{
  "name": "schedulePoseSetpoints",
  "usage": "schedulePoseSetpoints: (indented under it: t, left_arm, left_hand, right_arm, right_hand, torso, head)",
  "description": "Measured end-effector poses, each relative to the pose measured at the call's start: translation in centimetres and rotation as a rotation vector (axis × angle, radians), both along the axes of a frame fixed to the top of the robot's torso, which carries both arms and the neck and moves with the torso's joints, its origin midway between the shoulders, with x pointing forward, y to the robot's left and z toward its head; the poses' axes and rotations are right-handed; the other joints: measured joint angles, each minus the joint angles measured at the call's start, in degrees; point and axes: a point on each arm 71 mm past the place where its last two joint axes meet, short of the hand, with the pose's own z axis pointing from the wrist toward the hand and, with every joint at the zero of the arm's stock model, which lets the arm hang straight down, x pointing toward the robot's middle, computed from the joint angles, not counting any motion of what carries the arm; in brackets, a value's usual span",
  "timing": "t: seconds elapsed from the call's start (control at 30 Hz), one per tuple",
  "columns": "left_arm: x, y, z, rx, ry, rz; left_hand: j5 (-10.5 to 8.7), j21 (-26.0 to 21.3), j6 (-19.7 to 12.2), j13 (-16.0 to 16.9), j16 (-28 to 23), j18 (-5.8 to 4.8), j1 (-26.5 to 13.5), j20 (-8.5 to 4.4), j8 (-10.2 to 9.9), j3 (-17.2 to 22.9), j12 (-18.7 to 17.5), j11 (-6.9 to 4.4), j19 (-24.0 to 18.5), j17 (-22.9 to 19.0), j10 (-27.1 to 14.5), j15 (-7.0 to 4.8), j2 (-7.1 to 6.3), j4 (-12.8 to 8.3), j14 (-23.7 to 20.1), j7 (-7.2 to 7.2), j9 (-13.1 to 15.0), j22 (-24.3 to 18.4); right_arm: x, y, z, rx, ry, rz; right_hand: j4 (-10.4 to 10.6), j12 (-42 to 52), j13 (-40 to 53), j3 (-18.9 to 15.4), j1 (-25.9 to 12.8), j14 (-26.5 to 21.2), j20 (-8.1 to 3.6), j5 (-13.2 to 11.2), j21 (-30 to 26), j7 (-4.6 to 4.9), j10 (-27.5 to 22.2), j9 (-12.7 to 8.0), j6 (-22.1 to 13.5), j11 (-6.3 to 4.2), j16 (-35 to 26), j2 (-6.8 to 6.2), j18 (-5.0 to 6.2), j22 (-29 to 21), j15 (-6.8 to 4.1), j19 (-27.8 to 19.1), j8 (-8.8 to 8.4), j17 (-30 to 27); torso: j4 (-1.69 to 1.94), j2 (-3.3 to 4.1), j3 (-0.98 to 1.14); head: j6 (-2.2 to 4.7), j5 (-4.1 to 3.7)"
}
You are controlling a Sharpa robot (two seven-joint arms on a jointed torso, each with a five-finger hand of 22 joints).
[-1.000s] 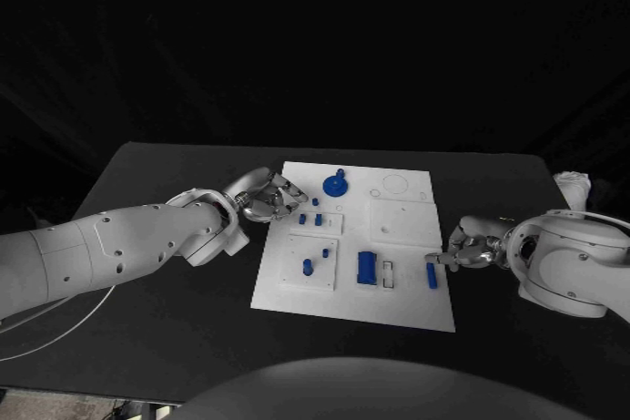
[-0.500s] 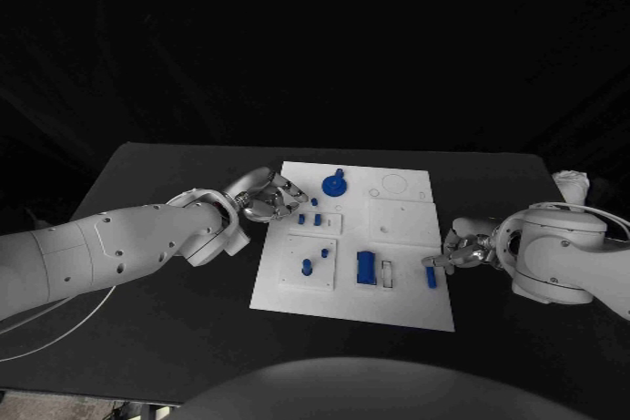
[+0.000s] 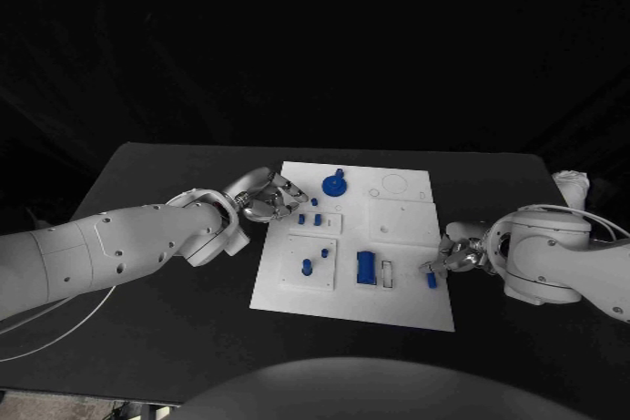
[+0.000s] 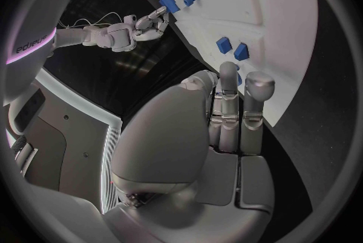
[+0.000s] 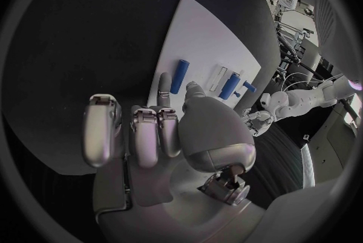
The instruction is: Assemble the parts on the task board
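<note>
A short blue plastic bar lies flat at the white task board's near right edge, the right hand just beside it, fingers closed, empty. Likely light, stiff, slick: pinch its long sides. The left hand hovers curled, empty, at the board's far left corner.

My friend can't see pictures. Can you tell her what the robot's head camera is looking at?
Looking down from the head view, a white task board with small blue parts lies on a black table. The left robot hand sits at the board's left edge, fingers curled. The right robot hand reaches toward a blue peg by the board's right edge.
</note>
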Motion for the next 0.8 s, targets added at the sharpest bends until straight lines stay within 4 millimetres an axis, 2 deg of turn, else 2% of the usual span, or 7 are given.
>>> schedulePoseSetpoints:
  t: [0.27,0.37,0.57,0.7,0.8]
  left_arm:
    - [-0.03,0.13,0.01,0.000,0.000,0.002]
    - [-0.03,0.12,0.01,0.000,0.000,0.002]
    - [-0.04,0.03,0.02,-0.001,0.000,0.000]
    - [-0.05,0.02,0.02,-0.001,0.000,0.000]
    - [-0.05,0.04,0.02,-0.001,0.000,0.001]
  left_hand:
    - [0.00,0.00,0.00,0.00,0.00,0.00,0.00,0.00,0.00,0.00,0.00,0.00,0.00,0.00,0.00,0.00,0.00,0.00,0.00,0.00,0.05,0.00]
    - [0.00,0.00,0.00,0.00,0.00,0.00,0.00,0.00,0.00,0.00,0.00,0.00,0.00,0.00,0.00,0.00,0.00,0.00,0.00,0.00,0.04,0.00]
    - [0.00,0.00,0.00,0.00,0.00,0.01,0.00,0.00,0.00,0.00,0.00,0.00,0.00,0.00,0.00,0.00,0.00,0.00,0.00,0.00,0.04,0.00]
    - [0.00,0.00,0.00,0.00,0.00,0.00,0.00,0.00,0.00,0.00,0.00,0.00,0.00,0.00,0.00,0.00,0.00,0.00,0.00,0.00,0.04,0.00]
    - [0.00,0.00,0.00,0.00,0.00,0.00,0.00,0.00,0.00,0.00,0.00,0.00,0.00,0.01,0.00,0.00,0.00,0.00,0.00,0.00,0.04,0.00]
  right_arm:
    - [0.14,-0.11,-0.50,-0.003,0.016,-0.008]
    - [0.25,-0.09,-0.55,-0.001,0.020,-0.012]
    - [0.41,0.00,-0.65,0.008,0.031,-0.021]
    - [0.47,0.02,-0.70,0.018,0.037,-0.030]
    - [0.49,-0.03,-0.74,0.030,0.042,-0.040]
  right_hand:
    - [-1.70,0.00,0.00,2.55,2.30,0.01,0.64,5.23,-2.52,0.39,-0.21,-0.81,0.06,0.22,-0.46,-0.71,0.20,0.00,0.42,-0.64,-4.34,0.00]
    - [-1.93,0.00,-0.01,3.91,2.93,-0.20,0.43,8.79,-3.38,0.65,-0.16,-1.20,0.61,0.68,-0.66,-1.14,0.19,0.00,0.62,-0.84,-6.37,-0.01]
    - [-2.18,0.00,-0.01,7.30,3.99,-0.17,0.65,15.70,-3.43,1.61,-0.17,-1.17,0.71,1.06,-0.33,-2.21,0.20,-0.01,1.05,-0.62,-6.62,-0.01]
    - [-2.84,0.00,-0.01,10.44,4.94,-0.18,0.65,23.08,-3.76,1.73,-0.17,-1.16,1.38,1.06,-0.33,-3.20,0.20,-0.01,1.05,-0.62,-6.62,-0.01]
    - [-3.12,0.00,-0.01,13.15,4.91,-0.18,0.65,27.38,-4.09,1.68,-0.17,-1.16,2.05,1.07,-0.63,-4.39,0.20,0.03,1.05,-0.62,-6.85,-0.02]
  torso:
    - [0.00,-0.02,0.01]
    - [0.00,-0.02,0.01]
    - [-0.02,0.02,0.01]
    - [-0.02,0.02,0.01]
    - [-0.02,0.02,0.01]
  head:
    - [0.00,0.20]
    - [0.00,0.18]
    - [0.00,0.23]
    - [0.00,0.32]
    - [0.00,0.37]
